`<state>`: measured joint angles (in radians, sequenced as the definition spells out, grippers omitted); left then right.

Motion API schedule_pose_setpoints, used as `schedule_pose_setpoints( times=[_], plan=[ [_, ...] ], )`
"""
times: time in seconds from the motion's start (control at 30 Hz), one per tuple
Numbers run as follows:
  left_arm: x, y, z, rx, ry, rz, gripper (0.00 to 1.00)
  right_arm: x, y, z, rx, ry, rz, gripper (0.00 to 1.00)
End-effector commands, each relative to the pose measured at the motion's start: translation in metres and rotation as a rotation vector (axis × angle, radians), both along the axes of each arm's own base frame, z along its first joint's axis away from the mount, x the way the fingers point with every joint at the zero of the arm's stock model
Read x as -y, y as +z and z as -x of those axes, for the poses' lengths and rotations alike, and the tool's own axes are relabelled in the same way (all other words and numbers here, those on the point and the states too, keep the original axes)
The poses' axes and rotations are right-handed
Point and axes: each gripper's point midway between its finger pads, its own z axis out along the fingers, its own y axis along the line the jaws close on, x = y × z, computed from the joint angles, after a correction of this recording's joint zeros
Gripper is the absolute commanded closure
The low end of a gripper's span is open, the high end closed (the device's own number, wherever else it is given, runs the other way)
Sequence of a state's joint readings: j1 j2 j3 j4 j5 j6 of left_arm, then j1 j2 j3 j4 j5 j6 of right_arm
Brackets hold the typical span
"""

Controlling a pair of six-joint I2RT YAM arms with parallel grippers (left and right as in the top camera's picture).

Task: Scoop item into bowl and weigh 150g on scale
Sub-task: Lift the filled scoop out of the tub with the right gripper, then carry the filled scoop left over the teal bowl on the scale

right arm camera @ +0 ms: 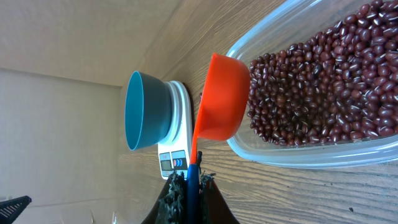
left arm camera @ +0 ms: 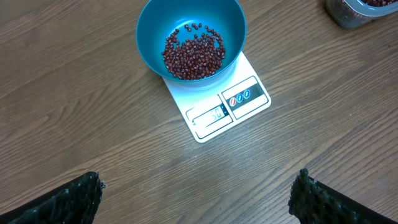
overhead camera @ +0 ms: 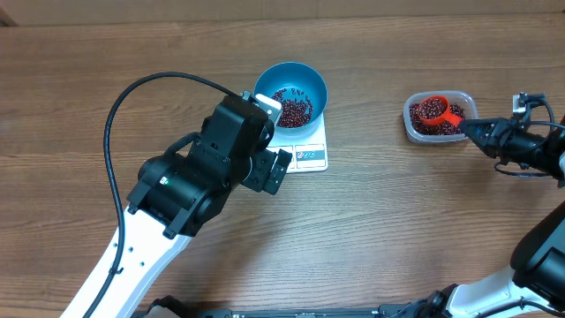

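Right, scooping step, mid-task. The right pincer is clamped on the handle of the red plastic measuring scoop. The scoop's cup sits within the outline of the clear rounded-rectangular plastic tub at the upper right of the overhead frame, held up above the small dark red-brown beans. The overhead view shows beans in the cup, so it reads as loaded or nearly so.

The round bright-blue bowl stands on the small white rectangular kitchen scale at the upper middle of the overhead frame. It is well apart from the tub on the wood-grain counter. A shallow layer of beans covers the bowl's bottom. That looks short of target, but the display is too blurred to read.

The left pincer hangs spread wide and empty near the scale's lower left in the overhead frame. It touches nothing, and its camera looks down at the display.

Next move, as I judge it: keep the scoop clear of the tub wall with the cup level, carry it leftward over the bowl, then roll the wrist to tip. Beans could spill on the crossing if the cup tilts. Near target it calls for partial scoops, slow pours, and a reading check after each tip.
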<state>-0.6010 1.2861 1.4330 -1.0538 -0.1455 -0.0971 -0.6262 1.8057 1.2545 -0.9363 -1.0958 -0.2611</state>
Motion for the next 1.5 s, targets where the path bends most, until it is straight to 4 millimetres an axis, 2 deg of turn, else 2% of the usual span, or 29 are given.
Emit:
schedule_pose_setpoints(
  times=[0.0, 0.13, 0.4, 0.6, 0.77, 1.03, 1.23, 1.47],
  plan=[
    [0.000, 0.001, -0.002, 0.002, -0.010, -0.002, 0.00, -0.002, 0.003, 0.000, 0.020, 0.005, -0.029, 0.97],
    [0.000, 0.001, -0.002, 0.002, -0.010, -0.002, 0.00, -0.006, 0.011, 0.000, 0.055, 0.018, -0.065, 0.96],
    [0.000, 0.001, -0.002, 0.002, -0.010, -0.002, 0.00, -0.017, 0.053, -0.002, 0.225, 0.056, -0.247, 0.96],
    [0.000, 0.000, -0.002, 0.002, -0.010, -0.002, 0.00, -0.037, 0.058, -0.003, 0.229, 0.108, -0.279, 0.96],
    [0.000, 0.000, -0.002, 0.002, -0.010, -0.002, 0.00, -0.081, 0.062, -0.009, 0.234, 0.233, -0.278, 0.96],
    [0.000, 0.000, -0.002, 0.002, -0.010, -0.002, 0.00, -0.144, 0.084, -0.015, 0.272, 0.420, -0.261, 0.96],
    [0.000, 0.001, -0.002, 0.002, -0.010, -0.002, 0.00, -0.186, 0.082, -0.031, 0.218, 0.487, -0.189, 0.96],
    [0.000, 0.000, -0.002, 0.002, -0.010, -0.002, 0.00, -0.229, 0.077, -0.052, 0.200, 0.486, -0.096, 0.96]
  ],
)
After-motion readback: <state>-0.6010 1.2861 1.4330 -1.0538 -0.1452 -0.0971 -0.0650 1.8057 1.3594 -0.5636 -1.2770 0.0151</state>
